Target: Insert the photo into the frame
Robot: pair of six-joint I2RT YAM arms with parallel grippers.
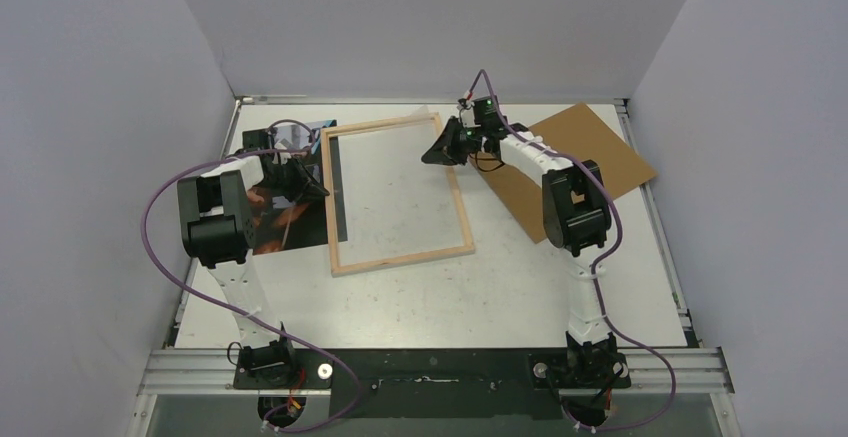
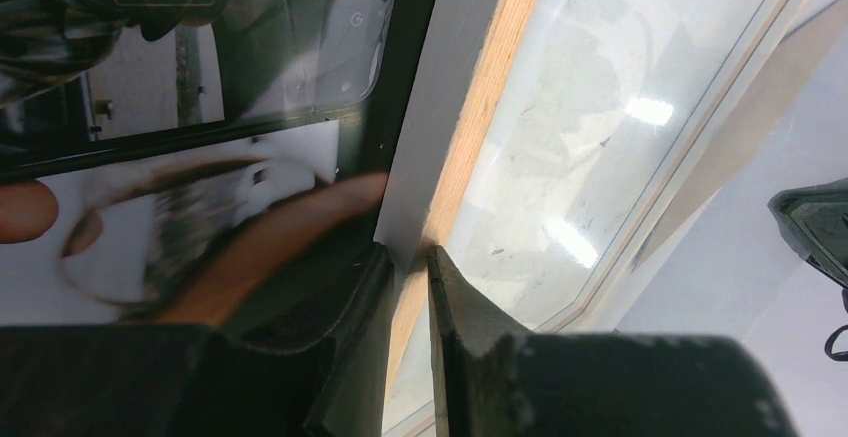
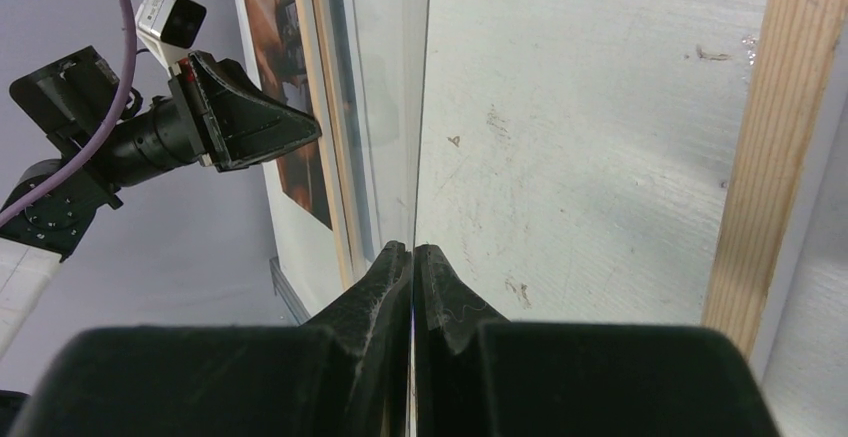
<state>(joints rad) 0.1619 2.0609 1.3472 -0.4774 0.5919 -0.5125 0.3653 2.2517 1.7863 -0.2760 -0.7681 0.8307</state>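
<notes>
The frame (image 1: 400,260) is lying wood-side up, long axis twelve-to-six; left gripper (image 1: 318,191) is pinching its nine o'clock rail, right gripper (image 1: 428,154) clamping the clear pane (image 1: 385,172)

Legible text, labels, brands, numbers and signs: none.
- the photo (image 1: 272,229): printed scene only; its few small marks in the left wrist view are too blurred to read.
- the frame (image 1: 400,259): bare wood, no stamp or sticker showing.
- clear pane (image 3: 390,77): reflections only.
- brown board (image 1: 600,147): plain face.
- table (image 1: 450,302): scuffs, no lettering.
</notes>
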